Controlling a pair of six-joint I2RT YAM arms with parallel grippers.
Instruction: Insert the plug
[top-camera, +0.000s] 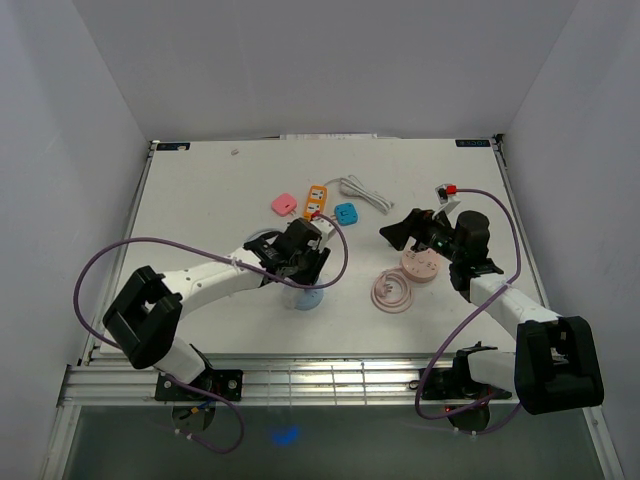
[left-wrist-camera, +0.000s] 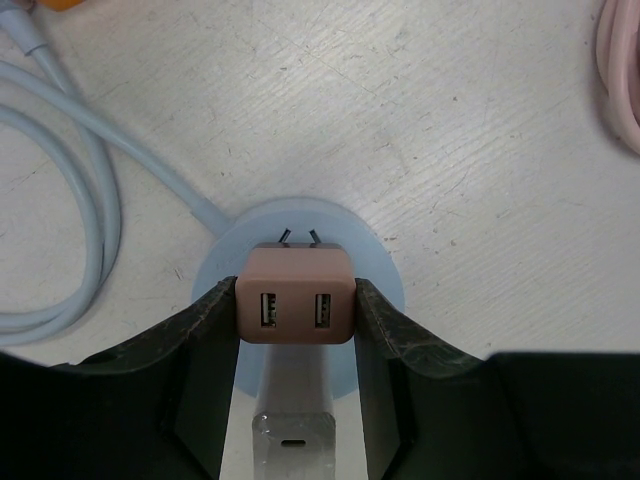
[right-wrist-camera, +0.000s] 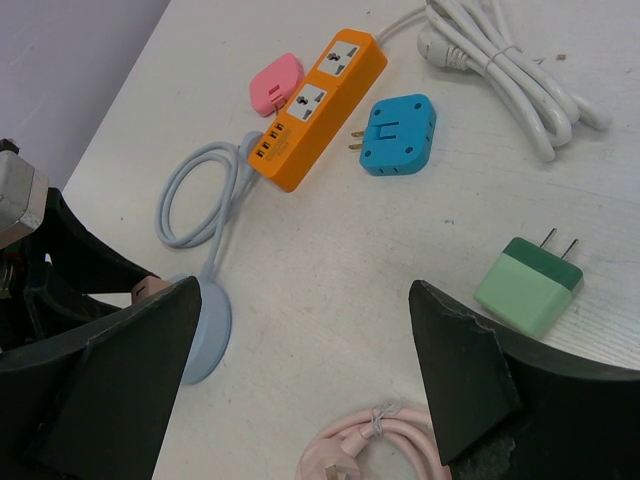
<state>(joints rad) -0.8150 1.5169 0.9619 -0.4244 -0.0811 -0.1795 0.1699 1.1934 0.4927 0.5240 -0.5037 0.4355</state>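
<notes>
**Top external view.** Left fingers (top-camera: 303, 264) directly over the near-side pale blue disc (top-camera: 310, 299); their load hidden from this angle. Right fingers (top-camera: 397, 233) spread, well to the right of the disc, past the pink cable coil (top-camera: 392, 292). Orange power strip (top-camera: 315, 200) on the table (top-camera: 200, 190), beyond the disc.

**Left wrist view.** Plug (left-wrist-camera: 296, 308): small rounded block, dusty pinkish brown, with two USB ports side by side on the near face and two thin metal prongs (left-wrist-camera: 300, 238) on the far face. Pinched by its two flanks between the left fingers, over the middle of the disc, prongs pointing towards the disc's far rim. Contact with the disc not determinable. Pale blue cable (left-wrist-camera: 70, 190) leaving the disc to the left and looping.

**Right wrist view.** Right fingers wide apart, gripping nothing. Disc at lower left. Beyond the disc, the power strip flanked by a pink adapter (right-wrist-camera: 274, 83) and a blue adapter (right-wrist-camera: 398, 135). Bundled white cord (right-wrist-camera: 510, 62) farther off. Green adapter (right-wrist-camera: 528, 283) well to the right of the disc.
</notes>
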